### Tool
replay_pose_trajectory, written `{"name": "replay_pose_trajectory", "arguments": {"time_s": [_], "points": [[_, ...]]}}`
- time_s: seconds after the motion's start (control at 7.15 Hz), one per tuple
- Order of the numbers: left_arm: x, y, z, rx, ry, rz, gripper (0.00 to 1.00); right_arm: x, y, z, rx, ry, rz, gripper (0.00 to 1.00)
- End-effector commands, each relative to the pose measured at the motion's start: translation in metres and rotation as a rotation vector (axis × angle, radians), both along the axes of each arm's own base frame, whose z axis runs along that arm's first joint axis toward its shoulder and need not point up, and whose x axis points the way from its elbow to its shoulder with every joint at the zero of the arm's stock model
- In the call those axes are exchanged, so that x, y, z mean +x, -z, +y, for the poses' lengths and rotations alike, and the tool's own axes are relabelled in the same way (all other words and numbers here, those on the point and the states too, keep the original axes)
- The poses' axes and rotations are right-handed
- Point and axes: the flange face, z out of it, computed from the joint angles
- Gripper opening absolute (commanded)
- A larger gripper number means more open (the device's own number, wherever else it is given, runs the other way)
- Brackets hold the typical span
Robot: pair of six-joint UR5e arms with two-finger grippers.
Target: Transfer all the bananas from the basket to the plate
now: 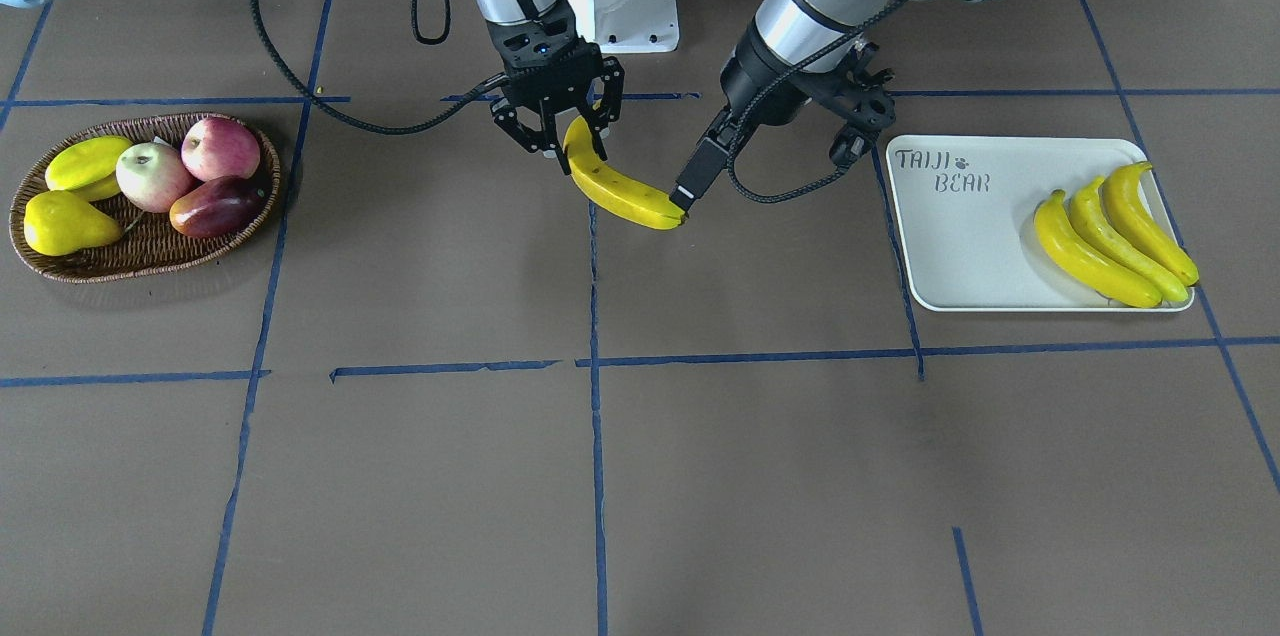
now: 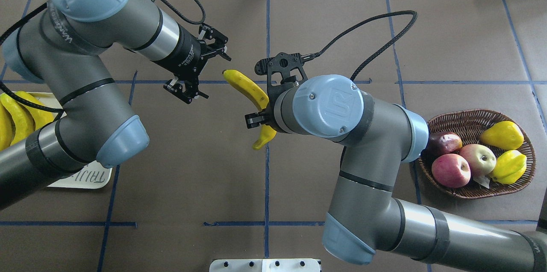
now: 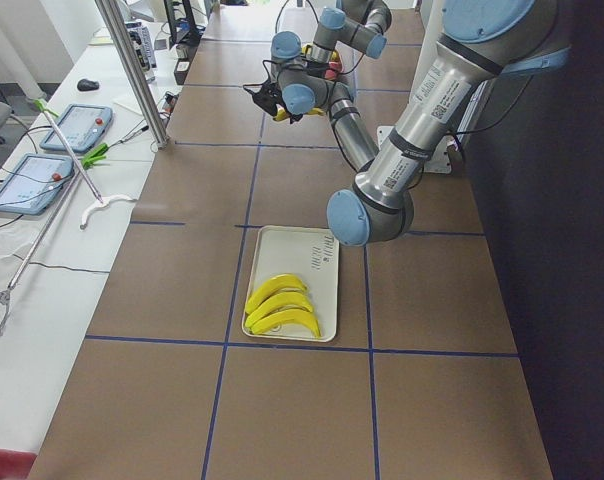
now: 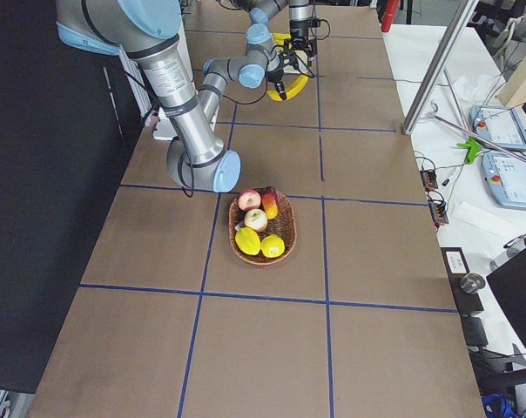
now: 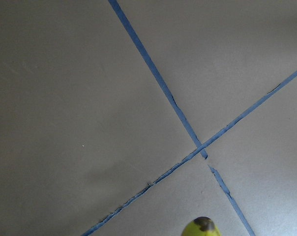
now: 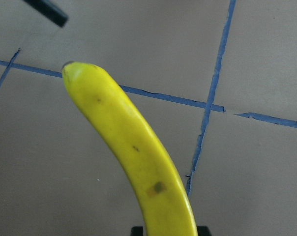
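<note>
My right gripper (image 1: 562, 144) is shut on one end of a yellow banana (image 1: 620, 191) and holds it above the table's middle; the banana fills the right wrist view (image 6: 133, 157). My left gripper (image 2: 217, 76) is wide open, with the banana's free tip (image 2: 226, 74) close by one finger (image 1: 697, 174); I cannot tell if they touch. That tip shows at the bottom of the left wrist view (image 5: 202, 228). Three bananas (image 1: 1110, 236) lie side by side on the white plate (image 1: 960, 246). The wicker basket (image 1: 140, 261) holds no banana.
The basket holds a yellow pear (image 1: 62, 221), a yellow-green fruit (image 1: 88, 161), two apples (image 1: 185, 161) and a dark red fruit (image 1: 215, 206). In the overhead view my left arm covers most of the plate (image 2: 81, 178). Blue tape lines cross the brown table.
</note>
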Motion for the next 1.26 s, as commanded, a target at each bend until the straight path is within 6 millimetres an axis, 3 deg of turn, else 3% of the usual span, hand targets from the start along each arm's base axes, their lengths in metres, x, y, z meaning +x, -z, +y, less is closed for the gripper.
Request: {"name": "replay_pose_trajectory", "arguments": {"time_s": [0.0, 0.28, 0.7, 1.12], "points": [[0.021, 0.01, -0.006, -0.019, 0.019, -0.007, 1.0, -0.018, 0.013, 0.002, 0.009, -0.005, 0.002, 0.01], [0.031, 0.001, 0.001, -0.026, 0.009, -0.024, 1.0, -0.017, 0.026, 0.003, 0.013, -0.008, -0.018, 0.01], [0.04, -0.011, 0.009, -0.035, -0.001, -0.048, 0.97, -0.016, 0.025, 0.003, 0.01, -0.01, -0.016, 0.01], [0.038, -0.01, 0.007, -0.026, 0.021, -0.063, 0.51, -0.016, 0.023, 0.003, 0.011, -0.01, -0.014, 0.01]]}}
